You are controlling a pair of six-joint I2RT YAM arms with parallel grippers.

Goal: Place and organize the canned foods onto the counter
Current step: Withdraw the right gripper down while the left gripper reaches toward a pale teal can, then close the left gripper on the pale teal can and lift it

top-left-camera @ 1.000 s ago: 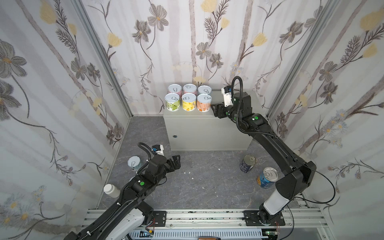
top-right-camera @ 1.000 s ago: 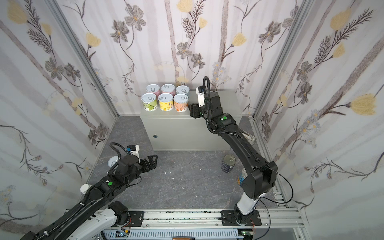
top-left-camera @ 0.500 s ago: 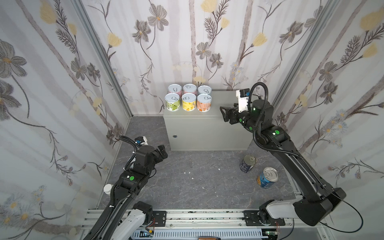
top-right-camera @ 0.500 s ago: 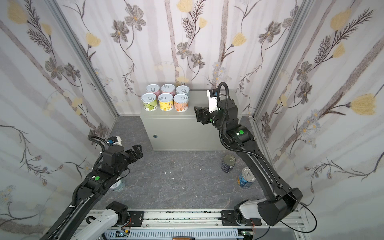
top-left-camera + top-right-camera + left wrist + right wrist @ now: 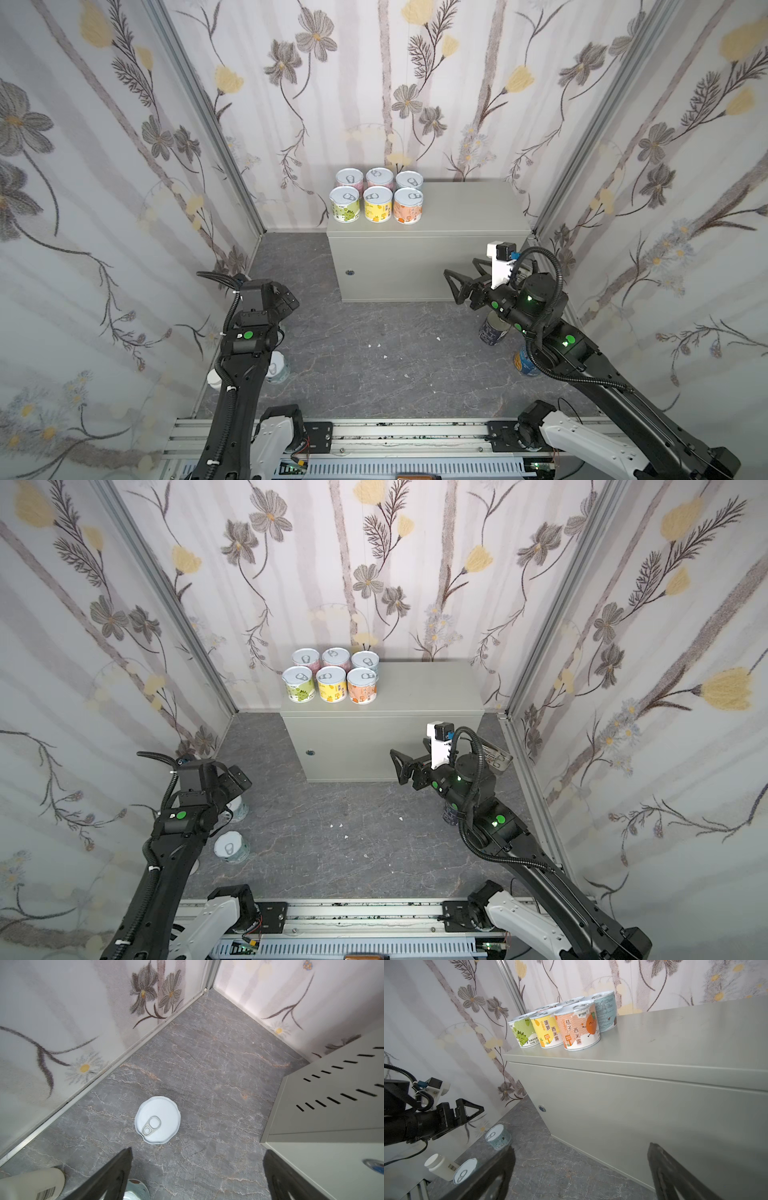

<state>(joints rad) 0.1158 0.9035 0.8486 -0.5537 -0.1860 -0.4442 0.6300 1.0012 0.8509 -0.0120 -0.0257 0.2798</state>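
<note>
While the counter [image 5: 457,208] holds six short cans [image 5: 378,203] in two rows at its left end and the left tool [image 5: 289,300] and right tool [image 5: 459,267] both hang spread and empty, two tall cans [image 5: 492,332] and two short cans [image 5: 231,848] wait on the floor [image 5: 374,374], leaving four placements.

walls [image 5: 395,83]: pale floral wallpaper | floor [image 5: 374,374]: dark grey marbled | corner posts [image 5: 211,124]: metal
</note>
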